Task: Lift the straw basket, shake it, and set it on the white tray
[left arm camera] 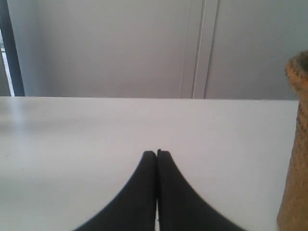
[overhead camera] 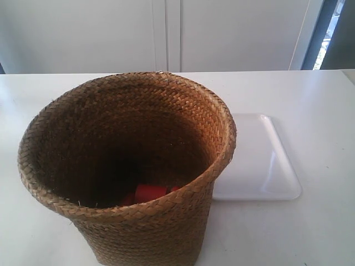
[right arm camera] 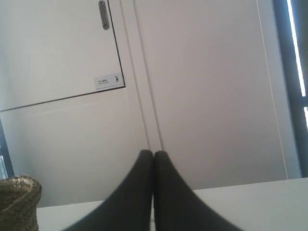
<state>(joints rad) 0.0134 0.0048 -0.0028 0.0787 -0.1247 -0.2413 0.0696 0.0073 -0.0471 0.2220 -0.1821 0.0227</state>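
The straw basket point(overhead camera: 127, 166) stands upright on the white table point(overhead camera: 316, 94), close to the exterior camera, and its round braided rim is open to the top. Deep inside it, at the bottom, lie some red objects point(overhead camera: 150, 192); they are in shadow, so I cannot tell what they are. The white tray point(overhead camera: 266, 160) lies flat on the table just beside the basket, and nothing lies on the part that shows. The basket's rim hides one side of the tray, so it is not sure whether the two touch, but the base of the basket seems to be on the table and not on the tray. The left gripper point(left arm camera: 157, 153) has its two black fingers pressed together, with only a thin line between them, and they hold nothing. They are above bare table, and the woven wall of the basket shows only at the margin of the left wrist view, clearly apart from the fingertips. The right gripper point(right arm camera: 153, 153) is the same: fingers closed one against the other, holding nothing. In its view a small piece of the basket's rim appears in a corner, also apart from the fingers, and behind them is a pale cabinet door point(right arm camera: 216, 96) with a small label point(right arm camera: 109, 81).
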